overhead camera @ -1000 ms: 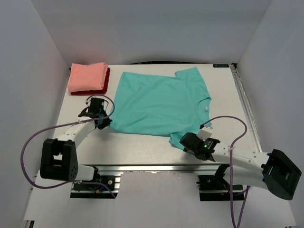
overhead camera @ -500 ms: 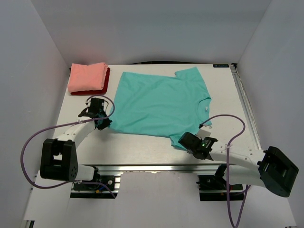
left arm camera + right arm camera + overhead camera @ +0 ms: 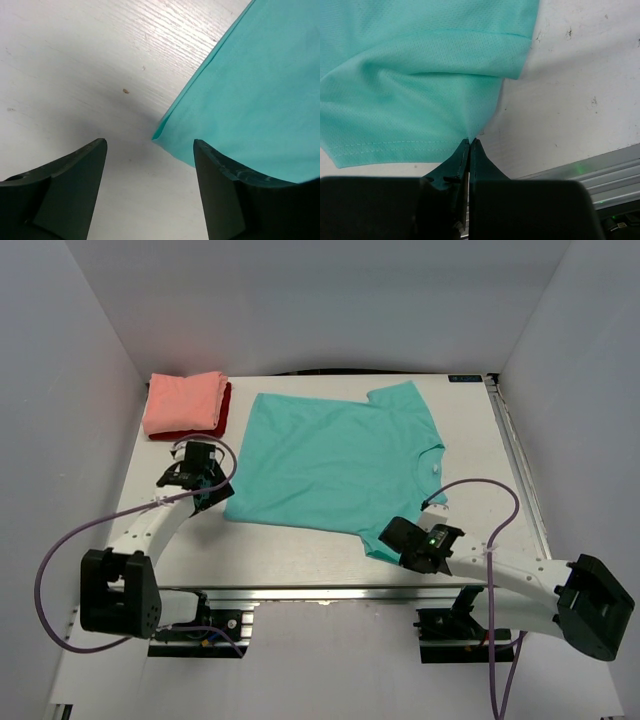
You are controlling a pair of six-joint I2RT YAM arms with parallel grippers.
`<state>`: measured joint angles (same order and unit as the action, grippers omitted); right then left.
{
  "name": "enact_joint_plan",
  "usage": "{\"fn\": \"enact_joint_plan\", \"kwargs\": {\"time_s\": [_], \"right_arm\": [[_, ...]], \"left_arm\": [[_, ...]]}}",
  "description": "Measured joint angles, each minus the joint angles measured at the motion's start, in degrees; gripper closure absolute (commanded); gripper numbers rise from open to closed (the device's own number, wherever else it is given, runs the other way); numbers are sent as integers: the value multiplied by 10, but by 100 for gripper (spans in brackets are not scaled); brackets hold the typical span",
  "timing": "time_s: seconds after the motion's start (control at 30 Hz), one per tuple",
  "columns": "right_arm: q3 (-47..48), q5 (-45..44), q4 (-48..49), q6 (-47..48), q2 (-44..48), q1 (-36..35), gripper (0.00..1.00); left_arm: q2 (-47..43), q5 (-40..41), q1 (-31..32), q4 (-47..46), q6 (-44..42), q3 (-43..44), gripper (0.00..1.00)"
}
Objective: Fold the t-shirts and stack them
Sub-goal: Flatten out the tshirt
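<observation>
Teal t-shirt (image 3: 335, 465) flat mid-tabletop (image 3: 280, 552), collar right. My right end effector (image 3: 469, 142) is pinched on its near sleeve; my left end effector (image 3: 150, 144) gapes astride the near-left hem corner, holding nothing. Plan: grip that corner deep, then lift both evenly

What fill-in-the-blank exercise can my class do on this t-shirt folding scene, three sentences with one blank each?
1. The right gripper is shut on the teal t-shirt at its near ____.
2. The salmon-pink t-shirt on the dark red t-shirt makes a stack of ____ shirts.
3. The left gripper, over the teal t-shirt's corner, has its jaws ____.
Missing words: sleeve; two; open.
</observation>
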<state>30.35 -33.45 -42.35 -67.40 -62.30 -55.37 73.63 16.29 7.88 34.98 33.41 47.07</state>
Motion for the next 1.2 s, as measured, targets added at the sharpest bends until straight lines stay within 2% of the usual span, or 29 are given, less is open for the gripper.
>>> {"fn": "enact_joint_plan", "kwargs": {"time_s": [0.07, 0.23, 0.57, 0.83, 1.07, 1.1, 1.13, 1.2], "right_arm": [[4, 0, -5, 3, 1, 0, 100], [5, 3, -13, 3, 1, 0, 100], [5, 7, -12, 6, 1, 0, 100], [5, 11, -10, 8, 0, 0, 100], [5, 11, -10, 8, 1, 0, 100], [5, 11, -10, 8, 1, 0, 100], [5, 11, -10, 8, 1, 0, 100], [5, 10, -10, 8, 2, 0, 100]], "left_arm": [[-4, 7, 0, 4, -2, 5, 20], [-18, -8, 0, -12, 2, -22, 33], [-24, -61, 4, -69, 23, -108, 34], [-5, -63, 11, -119, 35, -116, 35], [35, -57, 14, -152, 38, -119, 41], [37, -56, 15, -157, 38, -118, 43], [38, -52, 16, -162, 39, -119, 52], [40, -47, 17, -171, 42, -123, 64]]}}
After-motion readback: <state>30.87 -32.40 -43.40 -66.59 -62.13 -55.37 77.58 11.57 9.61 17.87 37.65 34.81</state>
